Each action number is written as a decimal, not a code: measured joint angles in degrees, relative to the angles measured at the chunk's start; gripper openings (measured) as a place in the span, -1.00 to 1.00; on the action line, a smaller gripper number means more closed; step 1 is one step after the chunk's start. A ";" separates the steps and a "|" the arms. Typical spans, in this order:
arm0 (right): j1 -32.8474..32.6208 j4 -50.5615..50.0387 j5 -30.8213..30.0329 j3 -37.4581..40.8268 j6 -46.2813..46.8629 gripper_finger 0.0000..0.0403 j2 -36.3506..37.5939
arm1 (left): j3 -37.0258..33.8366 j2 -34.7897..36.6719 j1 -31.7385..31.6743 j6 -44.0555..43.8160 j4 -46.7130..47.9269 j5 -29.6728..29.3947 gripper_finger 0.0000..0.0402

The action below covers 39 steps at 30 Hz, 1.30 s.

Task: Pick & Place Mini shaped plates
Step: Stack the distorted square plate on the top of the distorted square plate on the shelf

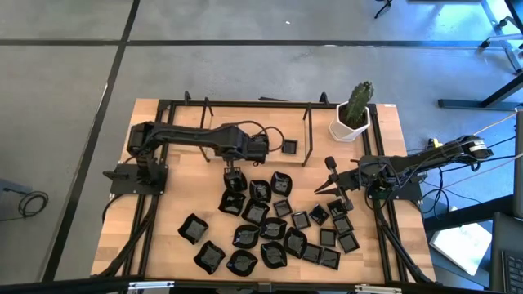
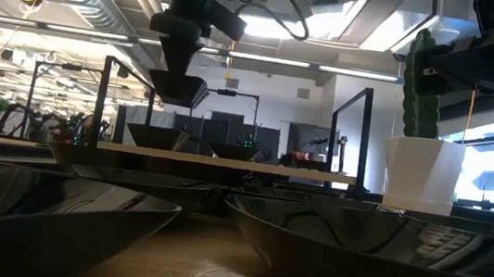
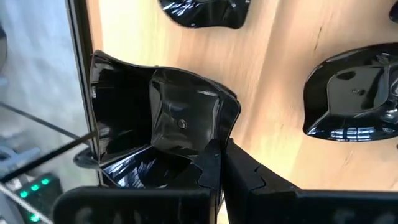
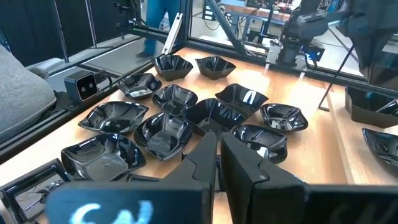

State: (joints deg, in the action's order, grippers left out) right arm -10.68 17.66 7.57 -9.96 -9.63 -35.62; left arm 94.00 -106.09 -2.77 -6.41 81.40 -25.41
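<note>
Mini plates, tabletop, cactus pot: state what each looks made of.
Mini plates: glossy black, likely plastic or glazed ceramic; sharp light reflections. Tabletop: pale wood, visible grain and plank seams. Cactus pot: smooth matte white, plastic or ceramic; cannot tell which.

FREE: I see bare desk (image 1: 167,216) left of the plates (image 1: 274,224) | BLOCKED: plates crowd centre and right, nearly touching | OBSTACLES: black frame (image 1: 245,104) along far edge; cactus pot (image 1: 353,122) far-right corner

One camera looks straight down on the whole table (image 1: 163,237); another sits low among the mini shaped plates (image 2: 62,206), which both show.
</note>
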 joint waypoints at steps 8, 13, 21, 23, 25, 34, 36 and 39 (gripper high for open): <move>0.00 -0.20 0.00 0.00 -0.02 -0.87 0.00 | 0.02 -0.14 -3.05 -3.60 -0.45 1.77 -0.99; 0.00 -0.39 0.00 0.00 -0.02 -0.87 0.00 | 0.00 -0.14 -3.23 -2.87 -0.59 0.70 -0.99; 0.00 -0.39 0.00 0.00 -0.04 -0.87 0.00 | -3.85 -0.12 -3.17 -4.43 -0.53 2.75 -0.99; -0.01 -0.39 0.00 0.00 -0.04 -0.87 0.00 | -6.00 -0.12 -3.24 -4.66 -0.86 2.49 -0.99; 0.00 -0.37 -0.02 0.00 -0.04 -0.87 0.00 | -7.75 -0.12 -3.25 -4.43 -2.97 1.71 -0.99; -0.02 -0.36 -1.77 0.00 -0.07 -0.87 0.00 | -8.81 -0.12 -4.08 -2.80 -7.30 1.43 -0.98; 0.00 -0.36 -2.05 0.00 -0.07 -0.87 0.00 | -8.83 -0.12 -4.25 -2.83 -7.27 1.97 -0.99; 0.00 -0.36 -1.99 0.00 -0.07 -0.87 0.00 | -8.83 -0.12 -4.43 -2.53 -8.19 2.43 -0.98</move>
State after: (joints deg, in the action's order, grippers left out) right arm -10.68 17.30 5.58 -9.96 -9.69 -35.62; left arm 85.17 -106.21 -7.20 -8.94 73.21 -22.98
